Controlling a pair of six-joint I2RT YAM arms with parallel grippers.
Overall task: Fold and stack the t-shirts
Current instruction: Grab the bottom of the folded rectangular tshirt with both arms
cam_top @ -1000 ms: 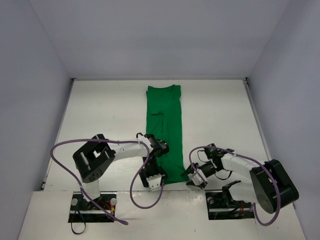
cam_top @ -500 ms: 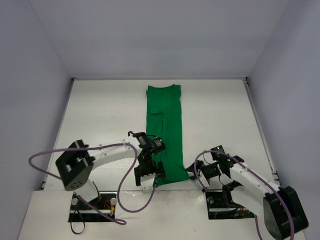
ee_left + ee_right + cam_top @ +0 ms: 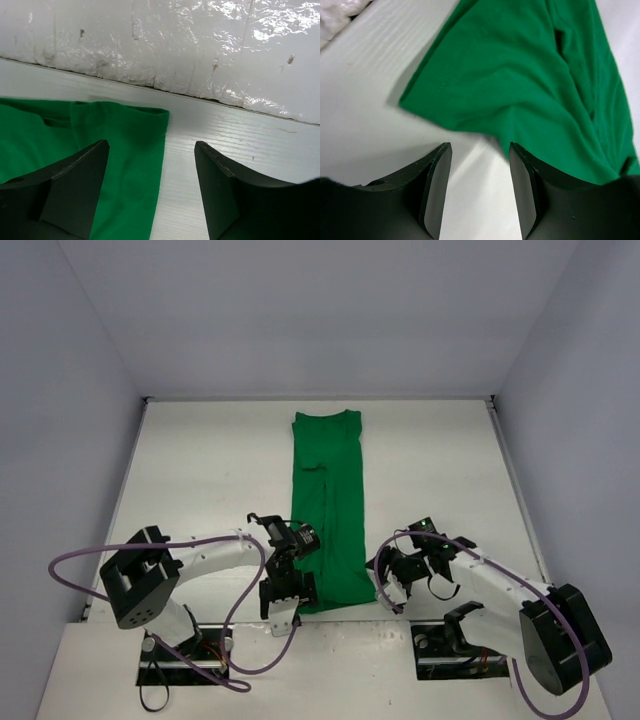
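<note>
Top external showed the t-shirt (image 3: 328, 505) lying as a long strip mid-bench (image 3: 200, 470). The left end effector (image 3: 150, 185) and right end effector (image 3: 480, 185), both wide, sat at its near hem corners, seemingly ready to pinch.

Soft matt green cloth t-shirt (image 3: 330, 510); white fine-grained tbl (image 3: 200, 480), slight sheen

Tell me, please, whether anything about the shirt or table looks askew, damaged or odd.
Nothing stands out. The green t-shirt lies as a long narrow strip, lightly wrinkled, its near hem slanting slightly. The left pincer and right pincer are open at its near corners, holding nothing.
</note>
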